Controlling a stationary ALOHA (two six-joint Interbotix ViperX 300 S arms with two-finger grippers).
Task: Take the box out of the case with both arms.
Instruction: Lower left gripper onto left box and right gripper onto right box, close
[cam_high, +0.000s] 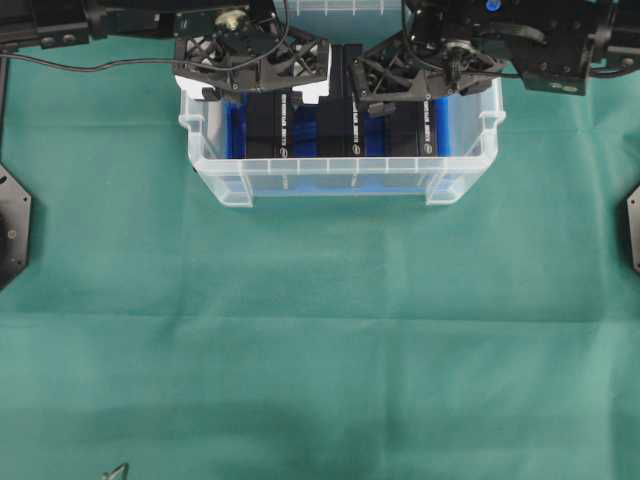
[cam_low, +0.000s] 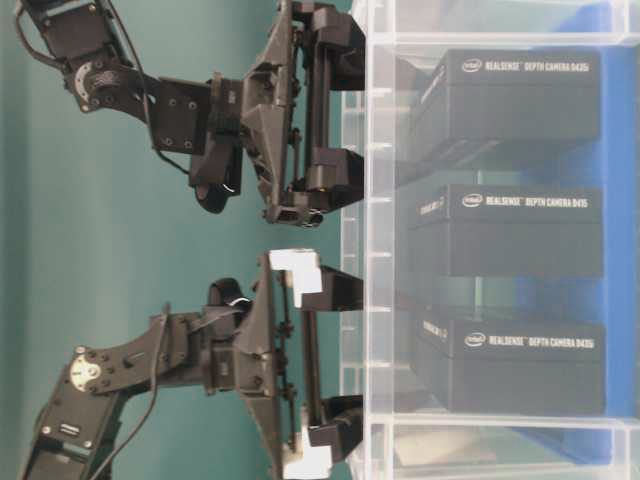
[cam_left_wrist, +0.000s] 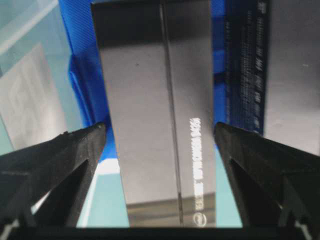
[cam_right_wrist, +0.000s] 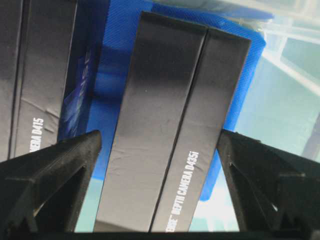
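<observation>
Inspecting the case (cam_high: 340, 178), we find both grippers, left (cam_left_wrist: 160, 137) and right (cam_right_wrist: 159, 142), jaws apart, each straddling a black box (cam_left_wrist: 150, 110) untouched.

Green cloth under even light

A green cloth (cam_high: 320, 340) covers the whole table, lightly creased, with soft shadows across its near part. 2 dark fixtures (cam_high: 12, 225) sit at its left and right edges. In the table-level view the same cloth fills the background.

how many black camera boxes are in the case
3, all standing side by side on the blue sheet in the case: left box, middle box, right box. The end effectors cover their far ends; nothing suggests more.
</observation>
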